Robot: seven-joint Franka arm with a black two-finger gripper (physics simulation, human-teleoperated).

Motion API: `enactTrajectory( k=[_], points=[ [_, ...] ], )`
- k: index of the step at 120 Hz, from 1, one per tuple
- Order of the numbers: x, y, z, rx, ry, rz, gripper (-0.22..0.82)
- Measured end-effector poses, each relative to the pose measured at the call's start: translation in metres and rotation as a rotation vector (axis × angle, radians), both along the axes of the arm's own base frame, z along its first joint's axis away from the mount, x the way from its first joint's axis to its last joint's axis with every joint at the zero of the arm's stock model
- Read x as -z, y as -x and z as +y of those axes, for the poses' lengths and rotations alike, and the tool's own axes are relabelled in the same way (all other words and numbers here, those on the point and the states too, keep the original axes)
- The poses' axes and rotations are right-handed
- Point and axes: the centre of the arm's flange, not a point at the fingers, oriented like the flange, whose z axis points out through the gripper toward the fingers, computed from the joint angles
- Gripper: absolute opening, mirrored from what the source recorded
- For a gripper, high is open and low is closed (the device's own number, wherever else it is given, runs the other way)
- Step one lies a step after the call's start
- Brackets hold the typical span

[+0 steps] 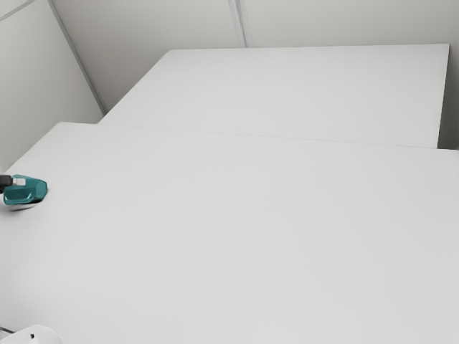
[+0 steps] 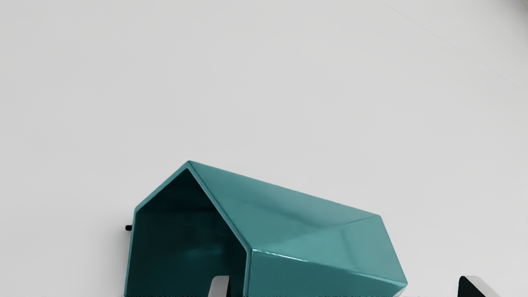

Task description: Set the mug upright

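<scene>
Gripper at the sideways mug

glossy teal mug, smooth matt white table.

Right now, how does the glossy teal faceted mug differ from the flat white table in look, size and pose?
The glossy teal faceted mug is shiny, while the flat white table looks pale and plain. The mug is much smaller than the table. The mug is tipped on its side; the table's top is level. Both have straight edges.
</scene>
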Motion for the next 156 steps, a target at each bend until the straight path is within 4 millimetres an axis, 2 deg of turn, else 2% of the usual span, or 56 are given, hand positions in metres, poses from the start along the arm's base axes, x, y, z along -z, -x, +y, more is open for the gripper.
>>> enactTrajectory(
  k=[11, 40, 45, 58, 72, 87, 100, 120, 127, 136, 150, 156],
  points=[
    [0.01, -0.005, -0.009, 0.011, 0.022, 0.01, 0.6],
    [0.016, -0.017, -0.023, 0.034, 0.04, 0.015, 0.6],
    [0.016, -0.018, -0.023, 0.034, 0.04, 0.016, 0.54],
    [0.016, -0.021, -0.026, 0.04, 0.037, 0.018, 0.29],
    [0.011, -0.026, -0.028, 0.048, 0.024, 0.019, 0.16],
    [-0.009, -0.039, -0.034, 0.076, -0.016, 0.015, -0.04],
    [-0.026, -0.047, -0.037, 0.094, -0.045, 0.011, -0.12],
    [-0.057, -0.063, -0.052, 0.133, -0.092, 0.015, -0.15],
    [-0.079, -0.076, -0.069, 0.16, -0.121, 0.02, -0.16],
    [-0.105, -0.092, -0.105, 0.196, -0.145, 0.045, -0.17],
    [-0.143, -0.128, -0.195, 0.295, -0.209, 0.117, -0.17],
    [-0.158, -0.137, -0.235, 0.336, -0.25, 0.162, -0.17]
  ],
)
